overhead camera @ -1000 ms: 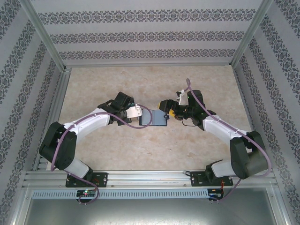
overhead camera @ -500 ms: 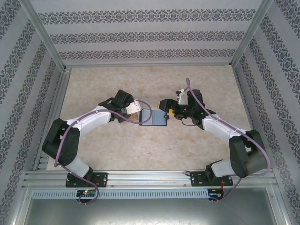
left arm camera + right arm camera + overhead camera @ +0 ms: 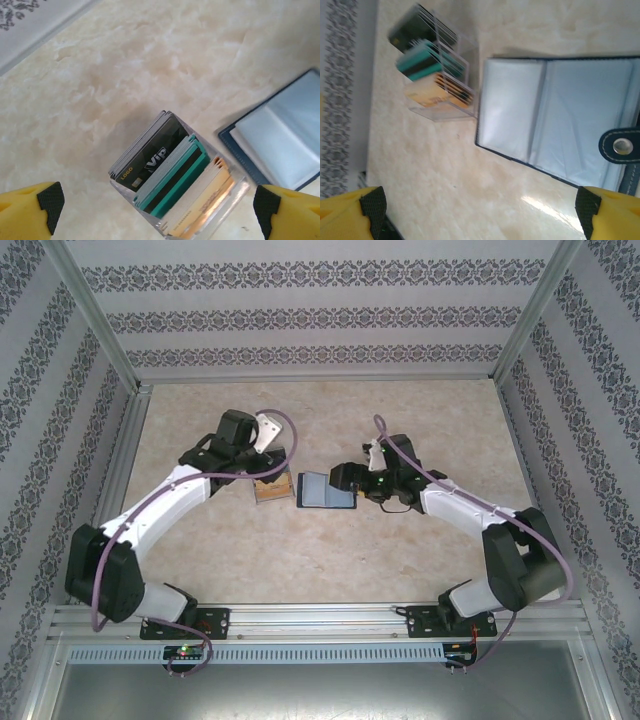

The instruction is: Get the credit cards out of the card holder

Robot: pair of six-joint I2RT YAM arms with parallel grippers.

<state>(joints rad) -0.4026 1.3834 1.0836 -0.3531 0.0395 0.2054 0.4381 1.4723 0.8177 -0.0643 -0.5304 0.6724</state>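
The credit cards stand on edge in a clear three-slot box: dark grey-green ones marked VIP, then teal, then tan/orange. Right of the box lies the card holder, unfolded flat, navy-edged, its clear pockets pale and bare, with a snap tab at its right end. My left gripper hangs open above the box, holding nothing, and sits just behind it in the top view. Open as well, my right gripper hovers at the holder's right end, touching nothing.
The marble-patterned tabletop is walled by patterned panels at the back and sides, with metal rails along the left and near edges. The box and holder lie almost touching at the table's middle.
My left gripper has opened and drawn back and up from over the box of cards, uncovering it. My right gripper has come down a little, still open.
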